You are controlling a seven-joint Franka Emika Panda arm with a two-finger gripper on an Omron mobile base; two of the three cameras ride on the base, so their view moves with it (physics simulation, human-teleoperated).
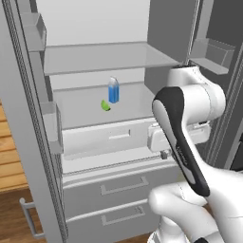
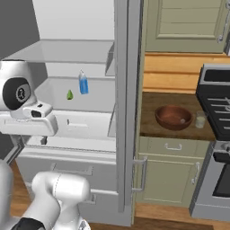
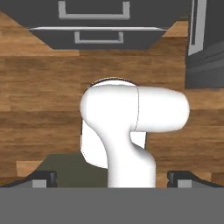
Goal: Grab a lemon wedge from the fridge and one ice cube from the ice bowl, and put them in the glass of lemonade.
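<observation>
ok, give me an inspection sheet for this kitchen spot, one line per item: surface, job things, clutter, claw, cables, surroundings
Surface: brown counter right of the fridge; fridge doors stand open.
Job's things: lemon wedge on a fridge shelf; wooden bowl on the counter with a small pale ice cube inside; glass just right of the bowl.
Clutter: blue carton standing behind the wedge.
Claw: claw open, empty, pointing down at the wood floor, away from the shelf.
Cables: nothing seen.
Surroundings: stove at right, beige cabinets below the counter.
</observation>
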